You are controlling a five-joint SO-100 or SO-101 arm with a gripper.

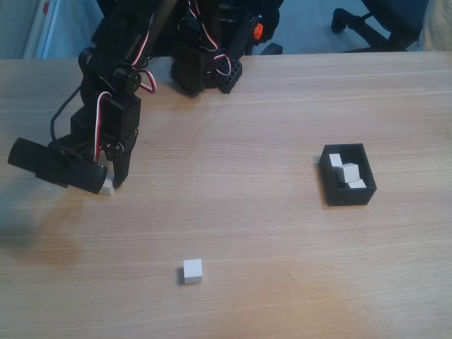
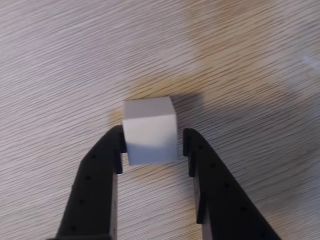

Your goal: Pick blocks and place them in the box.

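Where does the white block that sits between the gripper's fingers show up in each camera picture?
Fixed view: the block is at the left, on the table, mostly hidden behind the gripper, with a white corner peeking out.
Wrist view: the same block sits at the centre, between the two black fingers, the left one touching it, a narrow gap at the right.
Shared landmark: the gripper straddling the block.

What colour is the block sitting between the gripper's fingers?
Plain white, no markings; the block shows best in the wrist view, between the black gripper fingers.
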